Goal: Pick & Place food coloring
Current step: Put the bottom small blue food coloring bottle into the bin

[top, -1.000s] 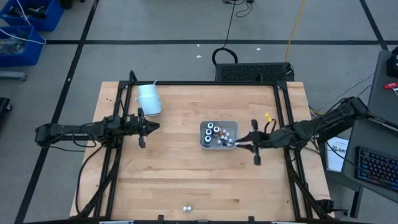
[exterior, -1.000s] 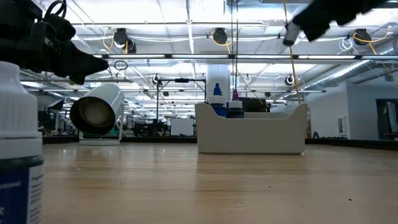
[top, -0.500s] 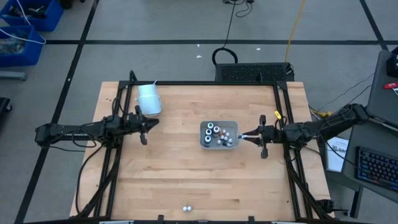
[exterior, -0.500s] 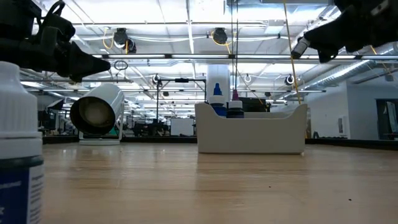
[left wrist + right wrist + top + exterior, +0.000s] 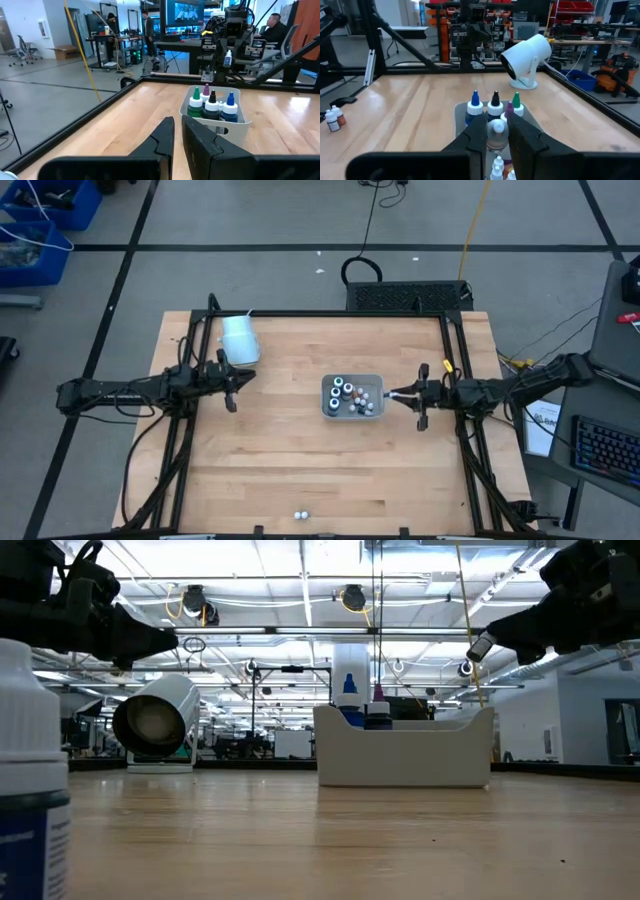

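Observation:
The food coloring is a set of tiny bottles [image 5: 350, 393] standing upright in a grey tray [image 5: 329, 409] at the table's middle. The left wrist view shows green, purple, black and blue caps [image 5: 211, 102]. My right gripper [image 5: 389, 394] hovers level just right of the tray, shut on one small whitish bottle [image 5: 496, 131]. My left gripper [image 5: 246, 380] waits level over the table's left part, shut with nothing in it [image 5: 177, 136]. Two more tiny bottles [image 5: 300, 514] stand at the near edge. My right gripper pinches the small bottle [image 5: 228, 58] between its two fingers [image 5: 522, 140], one on each side of its body. The fingers lie level and come from the table's right side. The bottle lies about level in the hold, lifted clear above the table beside the tray.
A pale cylindrical lamp stands on its base at the far left, its mouth facing the low view [image 5: 155, 723]. Black frame rails [image 5: 452, 360] run along the table's sides. Bare wood lies between tray and near edge.
My right gripper, still shut on the small bottle, has drawn back from the tray toward the table's right edge and come lower. It has levelled out. My left gripper has stayed in place.

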